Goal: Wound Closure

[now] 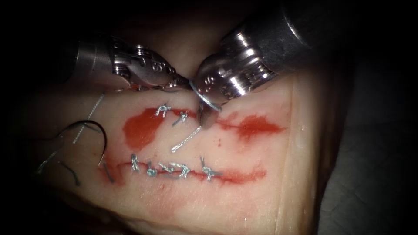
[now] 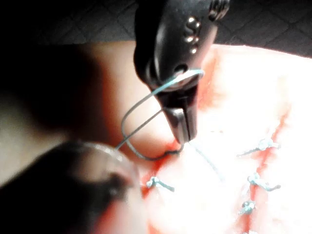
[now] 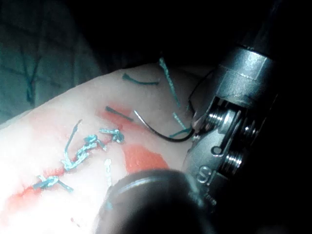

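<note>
The curved needle (image 1: 102,143) lies free on the tissue (image 1: 270,200) at the endoscope view's left, near the lower cut's left end, held by neither tool. The left tool (image 1: 185,82), upper left, has its jaws closed on the thread (image 1: 204,98). That thread loops around the right tool (image 1: 203,117), whose jaws point down at the upper cut (image 1: 257,126); whether they are open I cannot tell. Knotted stitches (image 1: 174,167) cross the lower cut, and red fluid (image 1: 139,128) pools beside the upper one.
</note>
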`<state>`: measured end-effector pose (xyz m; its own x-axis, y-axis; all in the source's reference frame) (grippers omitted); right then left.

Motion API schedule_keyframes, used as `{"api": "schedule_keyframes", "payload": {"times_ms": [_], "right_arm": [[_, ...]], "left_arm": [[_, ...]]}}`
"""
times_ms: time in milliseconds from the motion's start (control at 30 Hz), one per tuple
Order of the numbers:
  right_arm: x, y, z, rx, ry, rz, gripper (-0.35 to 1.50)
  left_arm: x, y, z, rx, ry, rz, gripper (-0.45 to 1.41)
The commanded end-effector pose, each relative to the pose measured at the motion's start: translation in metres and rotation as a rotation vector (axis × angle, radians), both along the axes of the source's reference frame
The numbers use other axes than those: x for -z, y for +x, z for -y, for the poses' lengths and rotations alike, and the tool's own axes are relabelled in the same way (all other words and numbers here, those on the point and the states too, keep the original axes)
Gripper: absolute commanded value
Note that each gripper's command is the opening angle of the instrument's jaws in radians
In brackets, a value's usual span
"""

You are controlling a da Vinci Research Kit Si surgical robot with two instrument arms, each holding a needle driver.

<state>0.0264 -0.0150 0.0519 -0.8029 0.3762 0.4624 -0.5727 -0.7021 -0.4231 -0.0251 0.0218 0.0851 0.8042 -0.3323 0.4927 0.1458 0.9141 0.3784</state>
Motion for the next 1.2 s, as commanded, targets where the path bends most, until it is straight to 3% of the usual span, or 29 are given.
{"api": "schedule_keyframes", "payload": {"times_ms": [33,167,267,300,367,633,867,1067,1200], "right_arm": [[-0.0002,0.0004,-0.0011,-0.062,-0.014,-0.007,-0.35],[-0.0001,-0.0008,-0.0018,-0.191,-0.067,-0.013,-0.35],[-0.0003,-0.0016,-0.0024,-0.328,-0.023,-0.010,-0.35],[-0.0004,-0.0018,-0.0025,-0.390,-0.003,-0.002,-0.35],[-0.0006,-0.0024,-0.0028,-0.651,0.101,0.056,-0.35],[-0.0011,-0.0039,-0.0024,-1.153,0.282,0.107,-0.35],[-0.0022,-0.0041,-0.0008,-1.421,0.523,0.203,-0.35],[-0.0031,-0.0041,-0.0002,-1.593,0.706,0.192,-0.35],[-0.0031,-0.0041,-0.0001,-1.713,0.832,0.249,-0.35]], "left_arm": [[0.0000,-0.0001,0.0003,0.002,0.002,-0.013,-0.45],[0.0015,0.0020,0.0026,0.033,0.007,-0.042,-0.45],[0.0028,0.0028,0.0036,0.036,0.007,-0.043,-0.45],[0.0032,0.0028,0.0038,0.037,0.009,-0.043,-0.45],[0.0043,0.0028,0.0046,0.040,0.013,-0.044,-0.45],[0.0087,0.0012,0.0076,0.027,0.060,-0.020,-0.45],[0.0118,0.0015,0.0110,-0.086,0.147,-0.027,-0.45],[0.0112,0.0021,0.0122,-0.119,0.170,-0.053,-0.45],[0.0104,0.0028,0.0125,-0.128,0.183,-0.076,-0.45]]}}
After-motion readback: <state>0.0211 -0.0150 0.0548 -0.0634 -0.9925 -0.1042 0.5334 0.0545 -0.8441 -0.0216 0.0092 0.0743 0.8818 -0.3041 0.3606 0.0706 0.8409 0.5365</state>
